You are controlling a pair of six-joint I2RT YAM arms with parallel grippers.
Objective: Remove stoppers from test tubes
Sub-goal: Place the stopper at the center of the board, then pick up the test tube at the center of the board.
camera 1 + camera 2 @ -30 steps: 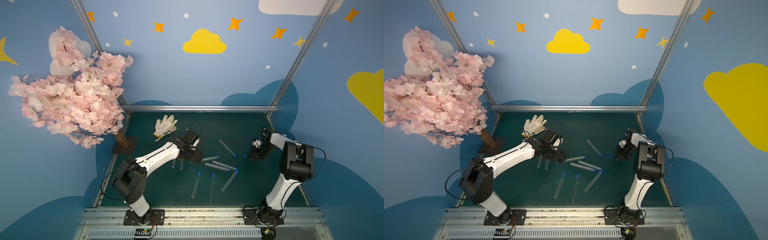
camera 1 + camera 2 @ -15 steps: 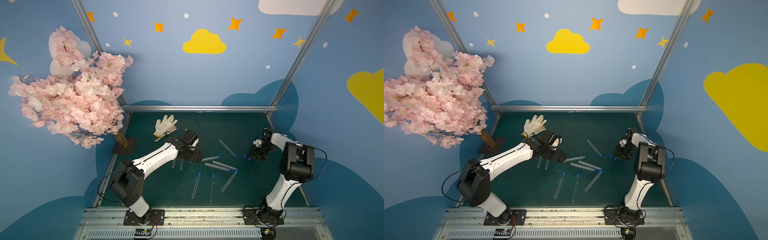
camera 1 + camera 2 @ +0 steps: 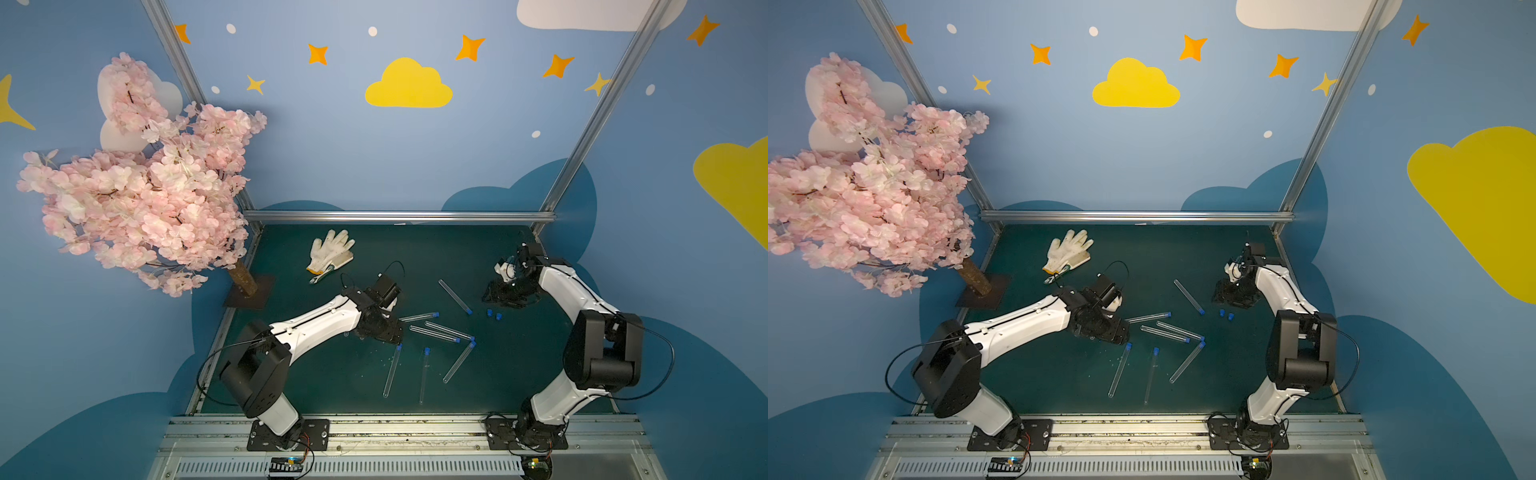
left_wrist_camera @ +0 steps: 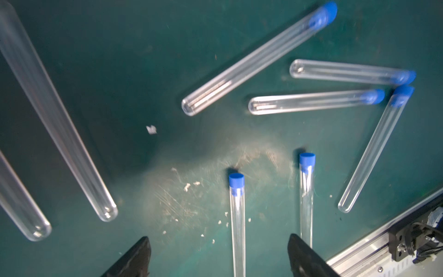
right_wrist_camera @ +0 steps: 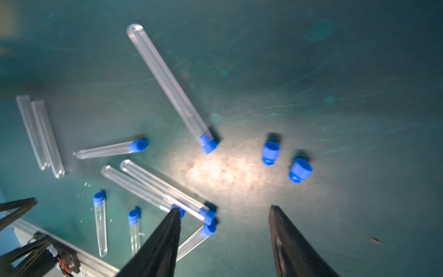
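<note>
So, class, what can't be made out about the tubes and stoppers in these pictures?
- Two unstoppered tubes: mouths cut off by the left wrist view's edge; the left arm mostly covers them in both top views.
- Loose stoppers: right wrist view blurred, top views too small for detail.

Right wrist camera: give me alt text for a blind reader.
Two loose bright-blue plastic stoppers lie on a dark green mat ahead of the open right hand. Seven clear, thin test tubes capped in blue lie scattered nearby, and two uncapped tubes lie side by side.
</note>
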